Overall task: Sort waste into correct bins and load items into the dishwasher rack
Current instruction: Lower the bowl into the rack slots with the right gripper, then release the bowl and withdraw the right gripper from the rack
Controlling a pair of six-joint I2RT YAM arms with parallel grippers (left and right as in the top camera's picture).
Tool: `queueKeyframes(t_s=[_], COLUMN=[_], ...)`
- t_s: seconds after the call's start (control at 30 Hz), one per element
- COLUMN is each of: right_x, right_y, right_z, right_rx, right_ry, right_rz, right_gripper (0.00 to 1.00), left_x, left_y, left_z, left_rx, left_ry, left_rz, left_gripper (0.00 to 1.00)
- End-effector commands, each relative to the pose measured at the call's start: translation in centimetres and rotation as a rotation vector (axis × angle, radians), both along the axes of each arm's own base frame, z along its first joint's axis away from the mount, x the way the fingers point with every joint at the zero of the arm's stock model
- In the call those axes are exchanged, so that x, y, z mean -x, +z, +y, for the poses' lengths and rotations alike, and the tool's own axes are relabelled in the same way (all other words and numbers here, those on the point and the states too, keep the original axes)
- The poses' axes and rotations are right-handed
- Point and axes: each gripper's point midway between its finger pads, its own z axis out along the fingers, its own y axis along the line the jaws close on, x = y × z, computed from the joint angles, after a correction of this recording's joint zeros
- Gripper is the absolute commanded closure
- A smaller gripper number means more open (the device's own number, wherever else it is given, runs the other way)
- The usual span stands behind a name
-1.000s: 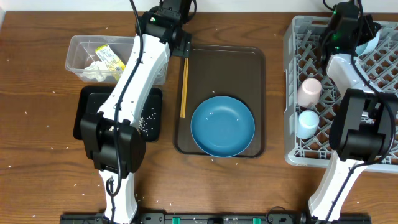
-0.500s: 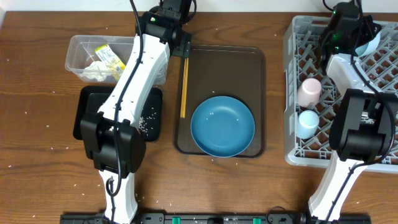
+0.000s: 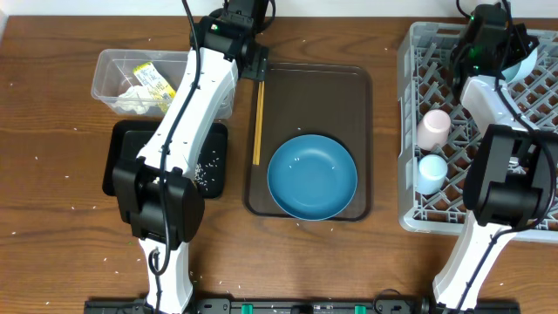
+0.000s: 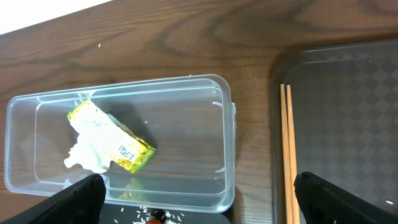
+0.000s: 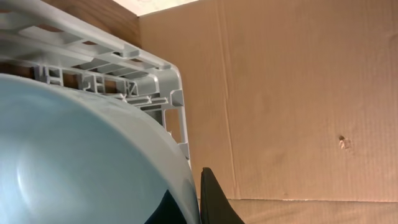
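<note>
Pink plastic cup [image 3: 433, 127] and light-blue cup [image 3: 430, 171] are in the grey lattice crate [image 3: 406, 131]. The big round blue dish [image 3: 311, 177] and thin wooden chopsticks [image 3: 257, 122] aren't loaded yet. Left claw [image 4: 202, 200] is spread wide; the right claw [image 3: 510, 54] is shut.

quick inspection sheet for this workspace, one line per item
surface: wooden table, dotted with white specks
job's things: clear tub holds yellow-green wrapper and tissue; black tray holds rice; blue dish and chopsticks lie on the brown serving tray; pink cup and light-blue cup sit in the rack; light-blue bowl at the rack's far corner
clutter: nothing seen
grippers: left gripper open, near the tub's end; right gripper against the bowl, shut
cables: black cable by the left arm
surroundings: cardboard wall behind the rack
</note>
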Motion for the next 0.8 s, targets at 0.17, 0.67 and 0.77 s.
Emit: queueKeyframes(t_s=[0.17,0.67,0.77], right_x=[-0.8,-2.0,-2.1], right_y=[-1.1,-1.1,-1.0], right_z=[1.6,5.1,5.7], right_rx=[-0.038,-0.038,-0.036], right_ry=[0.041,0.104,0.113], right_rz=[-0.007,-0.005,-0.004], right_gripper=[0.98,0.60,0.28], left_x=[0.0,0.0,0.0], left_y=[-0.5,-0.5,-0.5], left_z=[0.3,0.3,0.3], left_rx=[-0.010,-0.010,-0.010], left_ry=[0.015,0.015,0.015], left_rz=[0.008,0.008,0.008], left_gripper=[0.02,0.02,0.02])
